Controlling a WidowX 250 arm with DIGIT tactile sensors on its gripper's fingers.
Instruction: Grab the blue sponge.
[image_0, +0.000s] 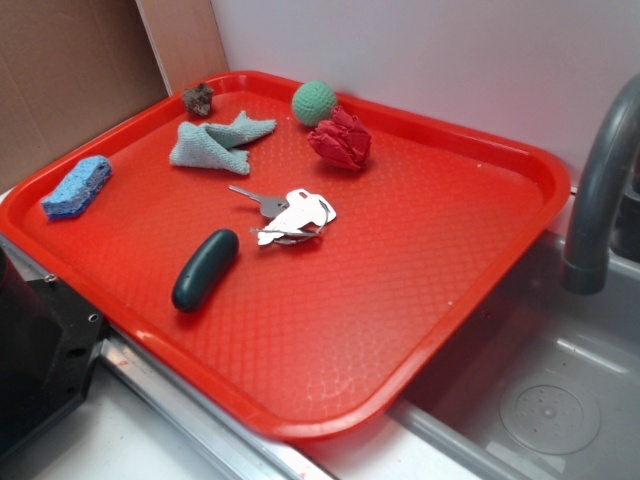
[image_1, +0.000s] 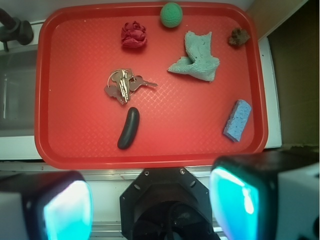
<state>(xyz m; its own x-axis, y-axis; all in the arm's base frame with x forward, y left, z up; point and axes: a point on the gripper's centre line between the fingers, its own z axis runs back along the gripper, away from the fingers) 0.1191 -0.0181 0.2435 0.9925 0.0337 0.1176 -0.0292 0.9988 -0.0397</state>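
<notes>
The blue sponge (image_0: 77, 187) lies flat near the left rim of the red tray (image_0: 450, 330). In the wrist view the sponge (image_1: 237, 120) is at the right side of the tray (image_1: 75, 135). My gripper (image_1: 150, 205) is open and empty, its two cyan-padded fingers (image_1: 67, 210) wide apart at the bottom of the wrist view. It hangs high above the black robot base, short of the tray's near rim and far from the sponge. The gripper does not show in the exterior view.
On the tray are a dark green oval (image_0: 205, 270), a bunch of keys (image_0: 290, 217), a grey-green cloth (image_0: 215, 142), a green ball (image_0: 314, 102), a red crumpled lump (image_0: 340, 140) and a brown lump (image_0: 198, 98). A grey faucet (image_0: 600, 190) and a sink (image_0: 540, 390) are at the right.
</notes>
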